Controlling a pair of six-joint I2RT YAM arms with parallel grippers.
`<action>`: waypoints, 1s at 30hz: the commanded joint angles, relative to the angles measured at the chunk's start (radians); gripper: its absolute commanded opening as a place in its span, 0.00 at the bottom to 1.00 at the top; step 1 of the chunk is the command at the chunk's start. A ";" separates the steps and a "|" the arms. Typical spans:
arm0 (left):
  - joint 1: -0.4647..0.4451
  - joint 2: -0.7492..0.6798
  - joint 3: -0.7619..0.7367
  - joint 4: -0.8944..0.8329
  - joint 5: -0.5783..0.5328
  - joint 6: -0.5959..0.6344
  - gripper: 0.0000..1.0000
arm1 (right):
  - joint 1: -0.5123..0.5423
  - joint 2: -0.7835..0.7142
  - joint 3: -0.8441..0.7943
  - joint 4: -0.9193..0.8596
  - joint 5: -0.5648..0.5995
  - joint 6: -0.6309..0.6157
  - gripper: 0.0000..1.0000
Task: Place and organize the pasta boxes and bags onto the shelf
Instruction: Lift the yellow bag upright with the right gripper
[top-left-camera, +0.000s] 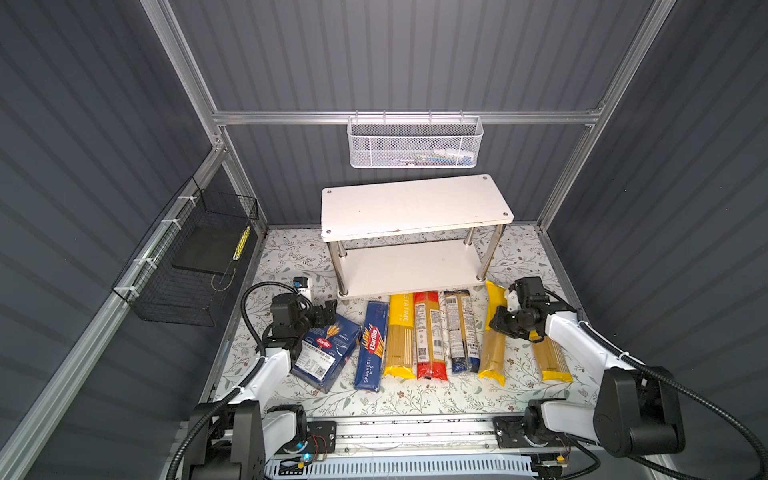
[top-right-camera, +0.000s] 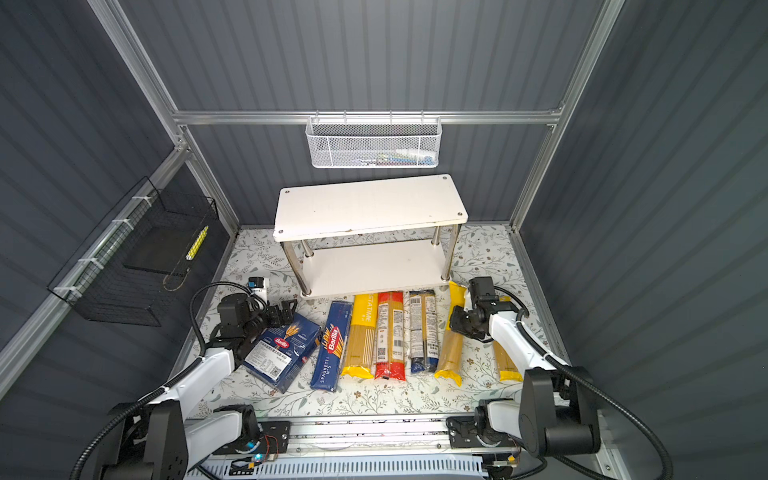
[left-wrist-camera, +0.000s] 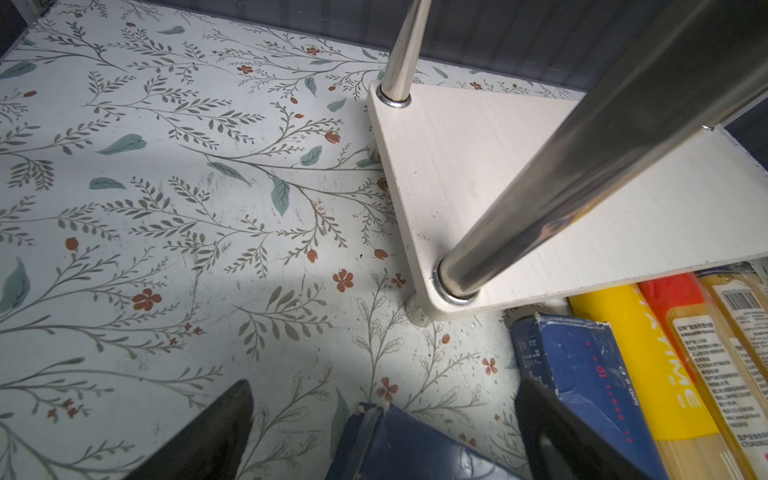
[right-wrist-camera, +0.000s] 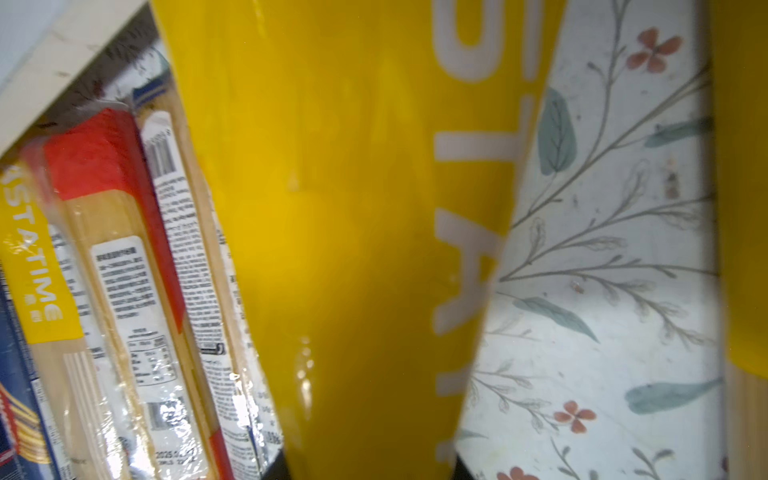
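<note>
The two-tier white shelf (top-left-camera: 415, 208) stands bare at the back. In front of it lie, left to right, a wide Barilla box (top-left-camera: 328, 353), a narrow spaghetti box (top-left-camera: 372, 347), a yellow bag (top-left-camera: 400, 336), a red-ended bag (top-left-camera: 430, 336) and a dark-blue-ended bag (top-left-camera: 460, 332). My right gripper (top-left-camera: 498, 322) (right-wrist-camera: 370, 469) is shut on another yellow bag (top-left-camera: 493, 357) (right-wrist-camera: 353, 249) near its far half. A third yellow bag (top-left-camera: 550, 361) lies partly under that arm. My left gripper (top-left-camera: 330, 311) (left-wrist-camera: 386, 386) is open at the wide box's far corner (left-wrist-camera: 395, 449).
A white mesh basket (top-left-camera: 413, 143) hangs on the back rail above the shelf. A black wire basket (top-left-camera: 187, 266) hangs on the left wall. The white camera mount on my left wrist is left of the shelf's chrome front post (left-wrist-camera: 582, 166). A floral mat (top-left-camera: 415, 399) covers the table.
</note>
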 joint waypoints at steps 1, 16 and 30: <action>-0.004 0.004 0.032 -0.011 -0.002 0.020 0.99 | -0.010 -0.043 0.008 0.054 -0.093 0.008 0.05; -0.004 -0.006 0.026 -0.010 0.013 0.017 0.99 | -0.013 -0.223 0.096 0.004 -0.293 0.047 0.03; -0.004 -0.005 0.027 -0.012 -0.008 0.026 0.99 | -0.030 -0.321 0.230 -0.141 -0.207 0.005 0.00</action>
